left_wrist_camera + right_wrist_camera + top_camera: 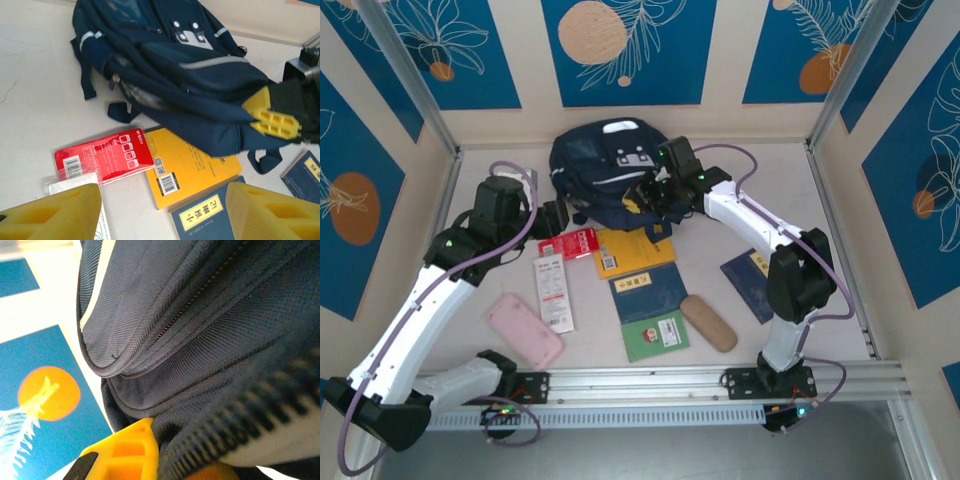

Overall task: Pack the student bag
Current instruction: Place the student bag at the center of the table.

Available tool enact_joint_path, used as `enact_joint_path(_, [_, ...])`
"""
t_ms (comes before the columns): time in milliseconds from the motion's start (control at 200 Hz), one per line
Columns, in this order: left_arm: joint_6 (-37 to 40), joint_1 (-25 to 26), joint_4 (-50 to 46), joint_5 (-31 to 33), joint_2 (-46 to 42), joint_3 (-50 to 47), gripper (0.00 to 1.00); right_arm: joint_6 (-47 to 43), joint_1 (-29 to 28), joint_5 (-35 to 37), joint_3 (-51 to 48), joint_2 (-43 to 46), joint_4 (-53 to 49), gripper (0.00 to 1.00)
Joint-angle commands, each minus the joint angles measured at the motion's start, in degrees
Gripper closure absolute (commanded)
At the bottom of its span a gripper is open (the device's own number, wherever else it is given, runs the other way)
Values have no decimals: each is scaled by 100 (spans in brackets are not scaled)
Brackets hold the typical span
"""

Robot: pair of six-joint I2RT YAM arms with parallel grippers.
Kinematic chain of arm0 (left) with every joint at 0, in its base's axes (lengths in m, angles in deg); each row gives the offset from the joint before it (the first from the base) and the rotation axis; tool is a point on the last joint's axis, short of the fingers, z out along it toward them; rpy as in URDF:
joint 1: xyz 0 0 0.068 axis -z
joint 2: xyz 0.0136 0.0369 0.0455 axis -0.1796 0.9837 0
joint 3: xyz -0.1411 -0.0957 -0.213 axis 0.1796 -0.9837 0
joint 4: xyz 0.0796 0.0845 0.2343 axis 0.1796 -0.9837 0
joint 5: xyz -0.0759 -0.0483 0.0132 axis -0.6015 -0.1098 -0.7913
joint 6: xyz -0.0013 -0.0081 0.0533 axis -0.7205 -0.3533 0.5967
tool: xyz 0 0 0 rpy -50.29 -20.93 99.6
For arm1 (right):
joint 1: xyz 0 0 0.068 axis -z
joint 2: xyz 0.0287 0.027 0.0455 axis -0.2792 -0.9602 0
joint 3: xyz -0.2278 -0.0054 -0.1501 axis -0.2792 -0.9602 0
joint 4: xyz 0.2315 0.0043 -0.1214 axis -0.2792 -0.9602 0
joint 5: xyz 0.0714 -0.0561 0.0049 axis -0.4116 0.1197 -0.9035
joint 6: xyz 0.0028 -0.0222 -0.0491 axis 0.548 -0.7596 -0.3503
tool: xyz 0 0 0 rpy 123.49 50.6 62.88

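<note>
Because your right gripper (645, 198) is pinched shut on the zipper edge of the student bag (595, 165), at upper centre of the top view, the mouth is likely being held for loading; your left gripper (165, 212) hangs wide near the red packet (192, 162) and white packet (202, 215) on the surface (30, 100) just below the bag, probably to pick one

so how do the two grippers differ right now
The left gripper is open and empty; the right gripper is shut on the bag fabric. The left hangs beside the bag, not touching it; the right is at its near edge. Both have yellow fingers.
</note>
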Motion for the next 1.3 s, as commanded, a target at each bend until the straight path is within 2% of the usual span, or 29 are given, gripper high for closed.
enact_joint_path(0, [153,-58,-73,139,-21,-104,34,-909,-247,-979,-106,653,289,100])
enact_joint_path(140, [172,-58,-60,41,1,-96,34,-1450,-512,-971,-101,961,-138,100])
enact_joint_path(300, [188,-58,-112,-10,-83,-13,34,-1885,-712,-567,-95,1302,-808,100])
enact_joint_path(430, [224,-58,-193,-109,-92,95,34,-1989,-793,-524,-456,1726,-918,100])
enact_joint_path(550, [256,-55,-170,-245,-84,46,34,-2276,-971,-87,-973,2079,-1153,100])
enact_joint_path(585, [258,-59,-123,-305,-66,-9,34,-2341,-1020,112,-1198,2170,-1175,90])
enact_joint_path(615, [265,-58,-80,-388,-46,-57,34,-2394,-1049,344,-1393,2222,-1230,76])
enact_joint_path(655, [274,-58,-38,-525,17,-109,34,-2404,-1055,720,-1581,2262,-1399,62])
enact_joint_path(730, [298,-49,12,-849,188,-175,34,-2505,-1062,1317,-1782,2256,-1763,48])
enact_joint_path(910, [479,19,130,-1649,575,-285,33,-2813,-1244,2768,-2135,2627,-2423,31])
enact_joint_path(985, [623,184,27,-1747,811,-211,31,-2714,-1236,3223,-2463,2971,-2558,24])
enact_joint_path(1155, [1027,931,-306,-1545,1523,135,21,-2195,-1082,3570,-3033,3417,-3086,22])
enact_joint_path(1295, [1279,1543,-516,-1272,2392,526,17,-1686,-1003,4036,-3373,3557,-3519,20])
